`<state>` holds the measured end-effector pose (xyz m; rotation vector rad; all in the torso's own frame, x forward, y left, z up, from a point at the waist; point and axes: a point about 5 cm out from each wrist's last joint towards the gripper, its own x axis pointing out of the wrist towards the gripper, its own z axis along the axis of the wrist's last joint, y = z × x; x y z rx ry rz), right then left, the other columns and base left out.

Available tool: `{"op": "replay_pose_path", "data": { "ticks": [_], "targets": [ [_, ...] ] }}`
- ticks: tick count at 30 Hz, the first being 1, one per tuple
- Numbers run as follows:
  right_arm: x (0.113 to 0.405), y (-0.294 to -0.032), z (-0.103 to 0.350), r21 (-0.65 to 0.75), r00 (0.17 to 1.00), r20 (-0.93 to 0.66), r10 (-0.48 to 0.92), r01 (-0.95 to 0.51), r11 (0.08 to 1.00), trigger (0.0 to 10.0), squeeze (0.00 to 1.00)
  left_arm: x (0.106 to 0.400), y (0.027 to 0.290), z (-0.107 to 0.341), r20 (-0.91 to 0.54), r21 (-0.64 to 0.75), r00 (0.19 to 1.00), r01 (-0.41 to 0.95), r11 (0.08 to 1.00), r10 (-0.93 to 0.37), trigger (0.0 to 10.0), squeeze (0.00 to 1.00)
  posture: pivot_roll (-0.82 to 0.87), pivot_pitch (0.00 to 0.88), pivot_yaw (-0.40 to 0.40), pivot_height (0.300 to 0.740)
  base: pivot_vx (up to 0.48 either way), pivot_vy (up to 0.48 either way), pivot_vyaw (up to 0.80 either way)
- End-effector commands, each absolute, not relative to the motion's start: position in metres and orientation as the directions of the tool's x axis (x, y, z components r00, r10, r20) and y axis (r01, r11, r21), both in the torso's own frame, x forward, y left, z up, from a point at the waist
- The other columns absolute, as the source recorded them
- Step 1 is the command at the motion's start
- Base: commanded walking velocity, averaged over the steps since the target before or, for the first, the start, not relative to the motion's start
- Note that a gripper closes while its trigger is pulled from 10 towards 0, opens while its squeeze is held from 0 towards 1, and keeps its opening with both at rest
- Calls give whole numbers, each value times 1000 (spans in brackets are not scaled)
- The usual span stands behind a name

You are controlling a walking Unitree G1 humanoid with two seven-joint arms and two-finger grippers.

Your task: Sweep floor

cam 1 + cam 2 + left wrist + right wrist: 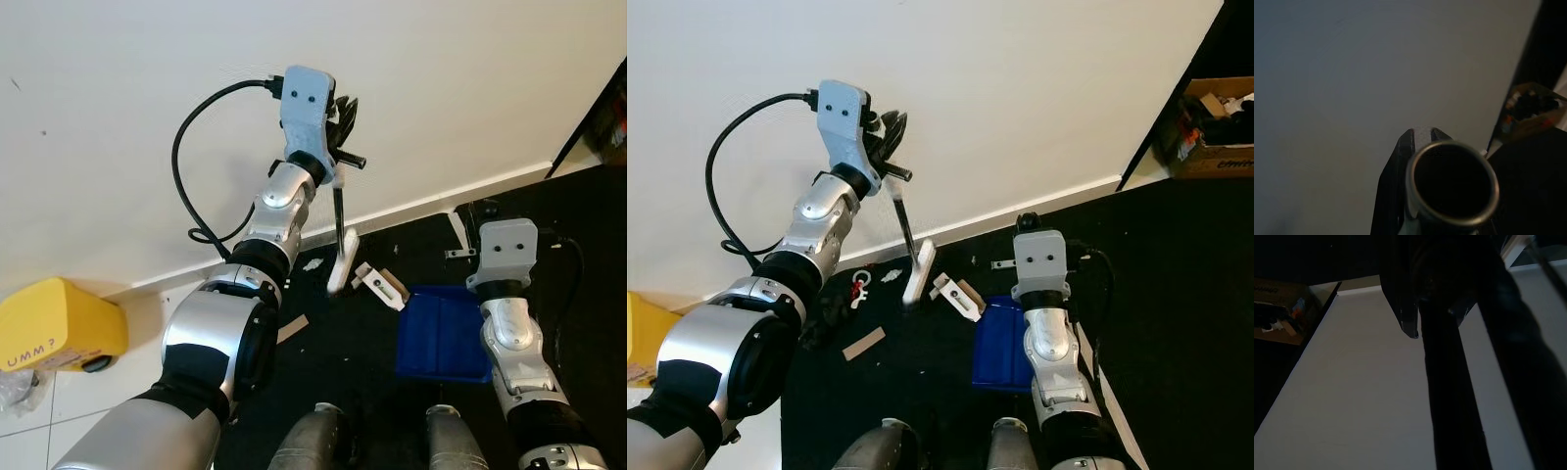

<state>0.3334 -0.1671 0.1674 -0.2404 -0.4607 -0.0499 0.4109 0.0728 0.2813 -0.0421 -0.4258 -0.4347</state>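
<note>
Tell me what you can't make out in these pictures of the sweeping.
- Right gripper: head views, its wrist housing hides the fingers.
- Dustpan: the right arm covers its far side.
- Brush: bristles blurred.
- Cardboard box: cut by the picture's edge.
- Left gripper: grip on the handle unclear.

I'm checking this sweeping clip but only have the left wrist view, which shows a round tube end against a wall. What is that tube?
Observer: It is the end of a brush handle, clamped in the left gripper. Its white head reaches down to the black floor by the skirting board.
Operator: Is there anything there to sweep?
Observer: Yes, a white scrap and a cardboard strip lie near the head.
Operator: And is there a dustpan?
Observer: A blue dustpan lies on the floor beside the right arm. I cannot tell whether it is held.
</note>
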Motion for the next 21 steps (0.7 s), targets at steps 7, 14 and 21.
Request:
{"op": "replay_pose_path", "data": {
  "ticks": [7,14,21],
  "targets": [
    [325,-142,164,-134,897,440,49,12,991,10000,0,404,51,216,196,-184,866,493,850,-460,10000,0,-75,508,243,740,0,0,0],
    [324,-144,162,-134,901,431,44,15,991,10000,0,396,50,194,163,-195,800,600,776,-578,10000,0,-57,490,243,740,0,0,0],
    [329,-142,161,-131,906,420,48,8,991,10000,0,399,59,210,258,-305,778,628,716,-572,10000,0,-23,430,236,740,0,0,0]
  ]
}}
